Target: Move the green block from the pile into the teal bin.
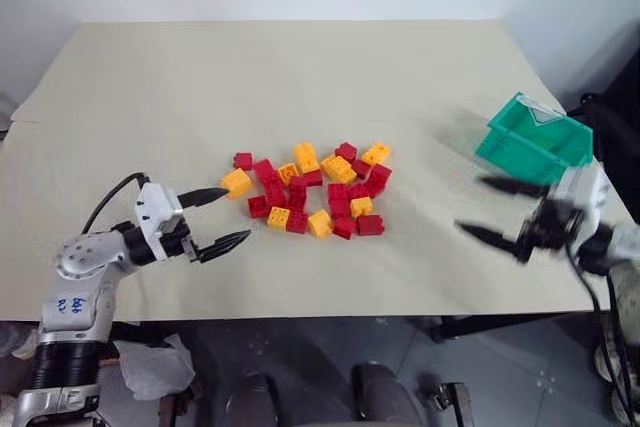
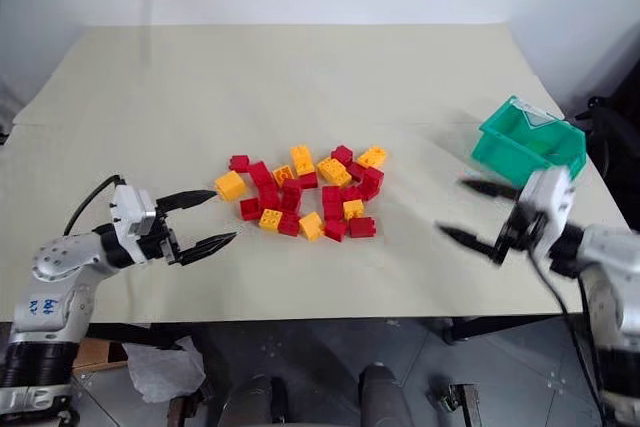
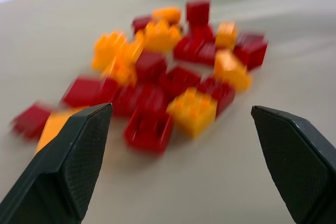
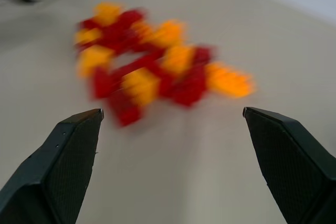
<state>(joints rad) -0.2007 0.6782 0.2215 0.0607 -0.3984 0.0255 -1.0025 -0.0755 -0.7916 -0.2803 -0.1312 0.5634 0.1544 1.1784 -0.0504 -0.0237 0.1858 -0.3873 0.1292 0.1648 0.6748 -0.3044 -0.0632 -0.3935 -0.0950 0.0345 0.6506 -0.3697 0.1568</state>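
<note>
The pile (image 1: 315, 190) of red and yellow bricks lies in the middle of the table. I see no green block among them; the green block is out of view. The teal bin (image 1: 535, 137) stands at the right side of the table, its inside partly visible to me. My left gripper (image 1: 238, 214) is open, level, just left of the pile and pointing at it, with nothing between its fingers (image 3: 68, 166). My right gripper (image 1: 469, 205) is open and empty below the bin, pointing left toward the pile (image 4: 152, 61).
A beige sheet (image 1: 300, 77) covers the table; its front edge runs just below both grippers. The back half of the sheet is bare. A crumpled white cloth (image 1: 150, 365) lies under the table at the left.
</note>
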